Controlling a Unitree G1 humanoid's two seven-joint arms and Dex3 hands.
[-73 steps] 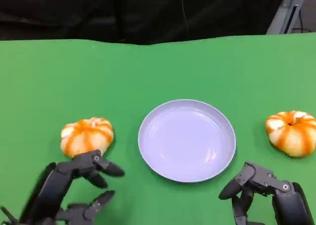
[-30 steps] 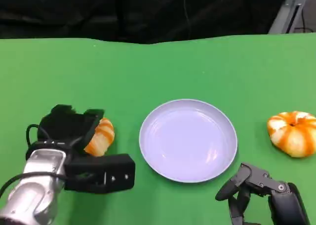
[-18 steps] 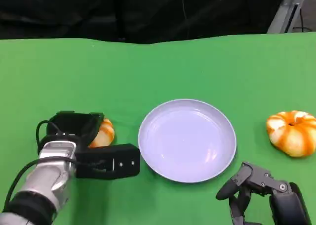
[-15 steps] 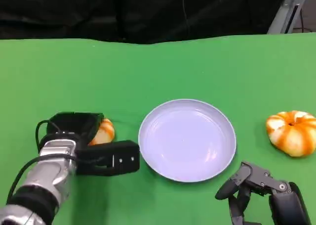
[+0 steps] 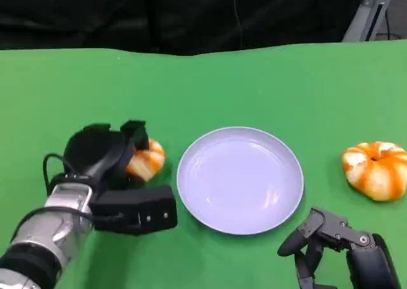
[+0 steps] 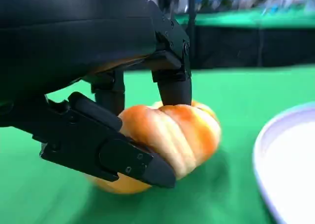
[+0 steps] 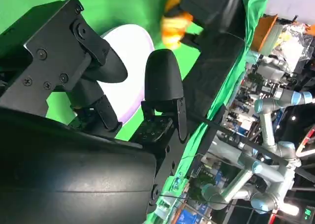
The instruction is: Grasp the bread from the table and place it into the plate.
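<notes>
Bread gripped, plate not yet reached.
My left hand (image 5: 102, 154) pinches the bread (image 5: 145, 161) at the plate's (image 5: 240, 180) nine o'clock, apparently just clear of the surface (image 5: 254, 86); carrying and releasing remain. My right hand (image 5: 331, 241) rests loosely curled, holding nothing, at five o'clock.

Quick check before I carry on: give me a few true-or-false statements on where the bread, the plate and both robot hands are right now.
1. The left robot hand grips a bread roll. True; the left wrist view shows fingers closed around it.
2. That roll already lies in the plate. False; it is beside the plate's left rim, outside it.
3. The plate holds a roll. False; nothing lies in it.
4. A second bread roll lies on the green table right of the plate. True.
5. The right robot hand holds the second roll. False; it is near the table's front edge, apart from that roll, holding nothing.
</notes>
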